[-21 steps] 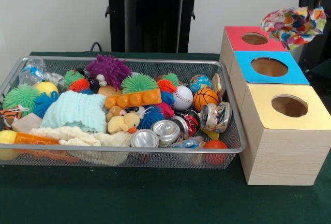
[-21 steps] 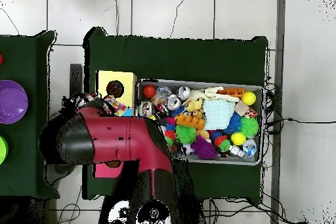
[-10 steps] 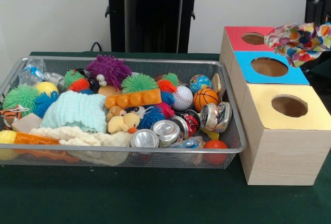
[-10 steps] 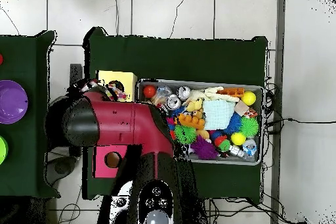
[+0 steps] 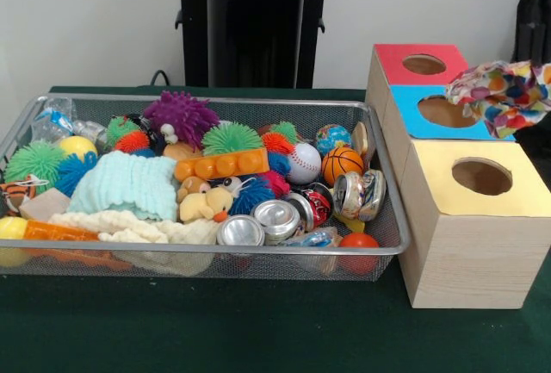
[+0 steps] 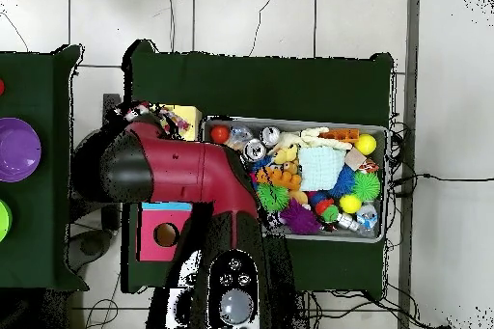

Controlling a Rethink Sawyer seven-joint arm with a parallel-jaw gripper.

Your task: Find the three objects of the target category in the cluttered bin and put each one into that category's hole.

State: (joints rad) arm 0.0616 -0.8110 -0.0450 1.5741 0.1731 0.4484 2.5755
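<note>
A cloth with many-coloured dots (image 5: 504, 96) hangs in the air over the far right part of the blue-topped box (image 5: 443, 113), close to the yellow-topped box (image 5: 482, 177). My gripper (image 5: 529, 59) comes down at the right edge, shut on the cloth's top; its fingers are hidden. The red-topped box (image 5: 424, 64) stands behind, its hole uncovered. From above, the cloth (image 6: 147, 113) peeks out past my arm beside the yellow box (image 6: 188, 118). In the wire bin (image 5: 207, 100) lie a mint knitted cloth (image 5: 127, 185) and a cream cloth (image 5: 129, 228).
The bin also holds spiky balls, sports balls, crushed cans (image 5: 241, 231), an orange brick (image 5: 222, 165) and a plush toy. From above, my arm (image 6: 183, 176) covers the blue box and the bin's left end (image 6: 381, 185). A purple bowl (image 6: 19, 149) sits on a side table.
My arm has carried the cloth from beside the red box's hole along the row, nearer the yellow box. From above, the arm has swung upward, uncovering the red box.
</note>
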